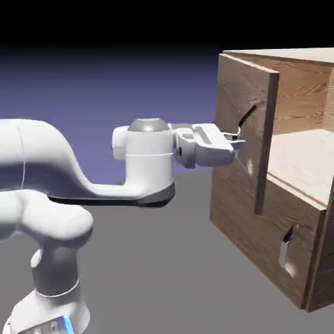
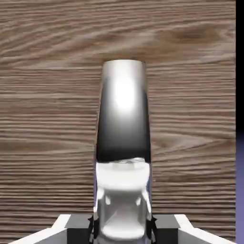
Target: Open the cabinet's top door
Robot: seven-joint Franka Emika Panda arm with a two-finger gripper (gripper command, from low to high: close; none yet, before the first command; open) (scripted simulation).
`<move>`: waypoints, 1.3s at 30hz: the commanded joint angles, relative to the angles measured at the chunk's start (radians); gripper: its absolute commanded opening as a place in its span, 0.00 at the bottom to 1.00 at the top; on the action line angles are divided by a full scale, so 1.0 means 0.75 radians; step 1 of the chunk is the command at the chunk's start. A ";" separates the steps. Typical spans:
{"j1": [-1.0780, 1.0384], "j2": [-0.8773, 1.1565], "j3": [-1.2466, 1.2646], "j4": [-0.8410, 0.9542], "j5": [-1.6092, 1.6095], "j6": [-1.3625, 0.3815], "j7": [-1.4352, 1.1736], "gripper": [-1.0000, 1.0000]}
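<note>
From the exterior view's left the white arm (image 1: 72, 176) reaches level toward the cabinet (image 1: 293, 215), its claw (image 1: 236, 138) clamped shut on the silver handle (image 1: 246, 117) of the top door (image 1: 244, 130). The hand view shows the handle (image 2: 124, 112) pinched between the fingertips against the wood grain. The door stands partly ajar, its edge clear of the cabinet front, lighter wood showing inside. By my judgement the grasp is done; swinging the door wider remains.

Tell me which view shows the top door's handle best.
The hand view: the handle fills the middle, shiny, with the tool shut on it. In the exterior view only a thin curve of handle shows on the top door.
</note>
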 commanded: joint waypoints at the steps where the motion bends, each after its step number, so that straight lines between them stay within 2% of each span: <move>1: -0.033 -0.024 0.049 -0.038 0.052 -0.030 -0.014 0.00; 9: -0.181 -0.229 0.435 -0.267 0.486 -0.254 -0.125 0.00; 18: -0.148 -0.372 0.870 -0.375 0.979 -0.521 -0.207 0.00; 23: -0.121 -0.377 1.112 -0.376 1.232 -0.646 -0.217 0.00; 30: -0.397 -0.455 1.438 -0.372 1.588 -0.455 -0.298 0.00; 39: -0.347 -0.335 1.873 -0.203 2.013 -0.833 -0.296 0.00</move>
